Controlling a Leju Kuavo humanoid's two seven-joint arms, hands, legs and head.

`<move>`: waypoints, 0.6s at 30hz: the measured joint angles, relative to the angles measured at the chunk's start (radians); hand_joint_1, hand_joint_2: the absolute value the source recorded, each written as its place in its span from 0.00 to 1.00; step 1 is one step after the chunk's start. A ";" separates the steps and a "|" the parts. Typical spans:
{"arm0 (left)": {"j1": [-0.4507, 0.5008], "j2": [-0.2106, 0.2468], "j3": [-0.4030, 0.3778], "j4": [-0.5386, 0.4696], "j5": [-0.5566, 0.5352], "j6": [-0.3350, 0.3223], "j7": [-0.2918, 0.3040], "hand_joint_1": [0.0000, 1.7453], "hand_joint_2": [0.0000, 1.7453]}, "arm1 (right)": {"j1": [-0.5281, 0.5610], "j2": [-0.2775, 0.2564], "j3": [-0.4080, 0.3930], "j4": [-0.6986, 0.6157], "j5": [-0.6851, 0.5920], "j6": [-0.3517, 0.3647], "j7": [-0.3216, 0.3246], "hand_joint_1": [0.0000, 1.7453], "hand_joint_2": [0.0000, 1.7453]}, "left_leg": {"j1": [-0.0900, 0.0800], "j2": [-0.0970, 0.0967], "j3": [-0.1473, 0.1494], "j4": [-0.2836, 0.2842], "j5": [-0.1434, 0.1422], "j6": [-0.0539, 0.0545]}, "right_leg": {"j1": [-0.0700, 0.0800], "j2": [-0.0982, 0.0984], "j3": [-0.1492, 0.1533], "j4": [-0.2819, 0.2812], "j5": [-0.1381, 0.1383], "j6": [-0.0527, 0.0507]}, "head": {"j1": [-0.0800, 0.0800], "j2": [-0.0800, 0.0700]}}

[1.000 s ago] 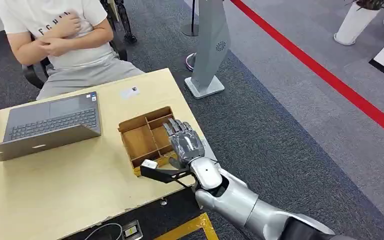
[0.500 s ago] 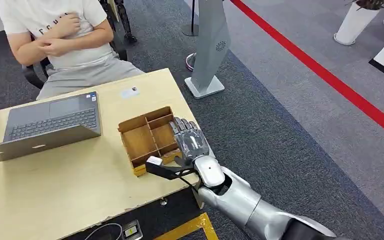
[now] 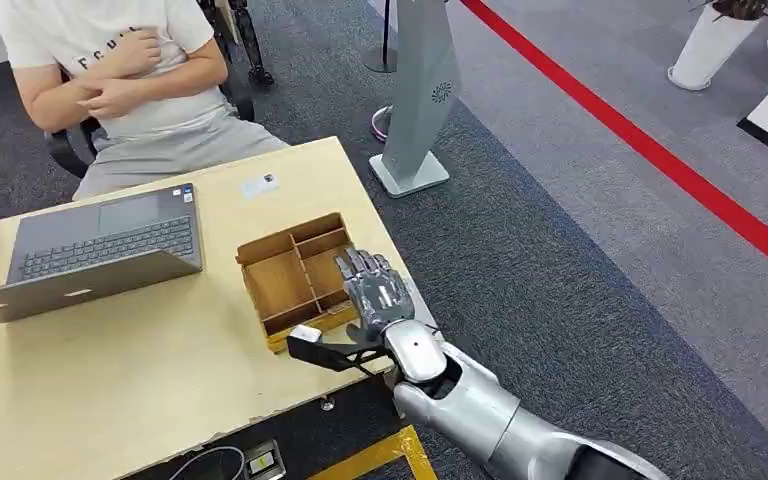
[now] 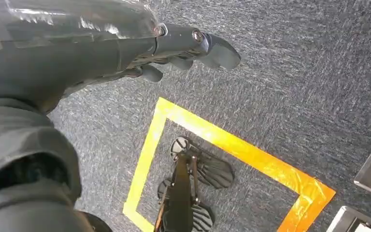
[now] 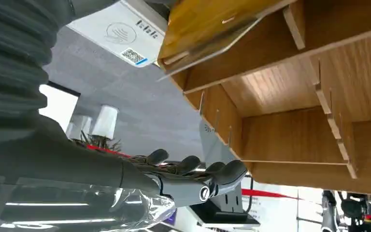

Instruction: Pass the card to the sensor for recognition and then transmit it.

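A wooden divided box stands at the right edge of the light wood table. My right hand hovers over the box's near right corner, fingers stretched out flat and the dark thumb reaching left along the front wall, with nothing in it. In the right wrist view the same hand is beside the box. A thin grey card leans in a yellowish end compartment there. A white card sensor with a QR code lies just beyond it. My left hand hangs over the carpet, holding nothing.
An open grey laptop sits at the table's left. A small white card lies near the far edge. A person sits behind the table with arms folded. A grey stand and a red floor line lie to the right.
My right hand has drawn back a little toward the table's near edge and sunk closer to the box's near right corner. Its fingers stay stretched out.
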 joint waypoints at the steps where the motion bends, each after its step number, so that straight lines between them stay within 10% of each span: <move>1: 0.000 0.000 0.000 0.000 0.000 0.000 0.000 0.00 0.00 | 0.002 0.002 0.000 0.000 -0.002 0.002 -0.001 0.00 1.00 | 0.000 0.000 0.000 0.000 0.000 0.000 | 0.000 0.000 0.000 0.000 0.000 0.000 | 0.000 0.000; 14: 0.000 0.000 0.000 0.000 -0.001 -0.001 0.000 0.00 0.00 | 0.005 0.005 0.000 0.000 -0.007 0.005 0.002 0.00 1.00 | 0.000 0.000 0.000 0.000 0.000 0.000 | 0.000 0.000 0.000 0.000 0.000 0.000 | 0.000 0.000; 15: 0.000 0.000 0.000 0.000 -0.001 -0.002 0.000 0.00 0.00 | 0.005 0.005 0.000 0.000 -0.007 0.005 0.002 0.00 0.00 | 0.000 0.000 0.000 0.000 0.000 0.000 | 0.000 0.000 0.000 0.000 0.000 0.000 | 0.000 0.000; 16: 0.000 0.000 0.000 0.000 -0.001 -0.003 0.000 0.00 0.00 | 0.004 0.005 0.000 0.001 -0.007 0.005 0.002 0.00 1.00 | 0.000 0.000 0.000 0.000 0.000 0.000 | 0.000 0.000 0.000 0.000 0.000 0.000 | 0.000 0.000; 18: 0.000 0.000 0.000 0.000 -0.001 -0.006 0.000 0.00 0.00 | 0.004 0.006 -0.002 0.002 -0.005 0.005 0.003 0.00 1.00 | 0.000 0.000 0.000 0.000 0.000 0.000 | 0.000 0.000 0.000 0.000 0.000 0.000 | 0.000 0.000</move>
